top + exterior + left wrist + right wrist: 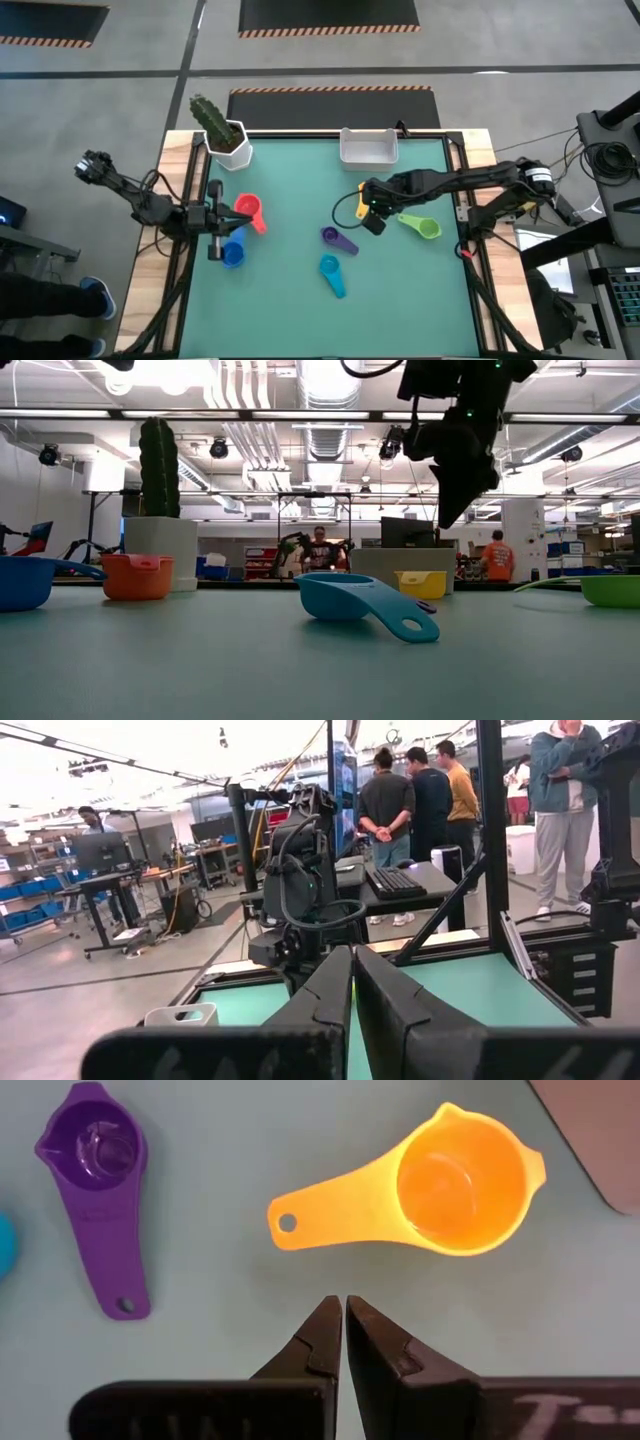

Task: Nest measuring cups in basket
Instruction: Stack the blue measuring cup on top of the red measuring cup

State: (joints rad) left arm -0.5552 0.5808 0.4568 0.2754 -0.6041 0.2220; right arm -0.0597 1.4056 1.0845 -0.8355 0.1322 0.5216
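Overhead, right gripper point(344, 1312) above yellow cup point(461, 1182)

Table top: smooth matt teal-green mat point(300, 300) with a soft sheen, framed by pale bare wood table edging point(178, 200).
Yellow round plastic measuring cup point(440, 1190): translucent, glossy, smooth, lying on the mat.
Purple plastic measuring cup point(100, 1170): glossy, semi-clear bowl, near the yellow cup on the mat.
Teal plastic measuring cup point(365, 605): smooth satin finish.
Orange plastic measuring cup point(137, 576): matt-looking.
White rectangular plastic basket point(369, 147): smooth, at the mat's far edge.
Right gripper point(343, 1330): dark matt hard plastic fingers point(315, 1345), slightly grainy.
Left gripper point(352, 1005): the same dark matt finish.
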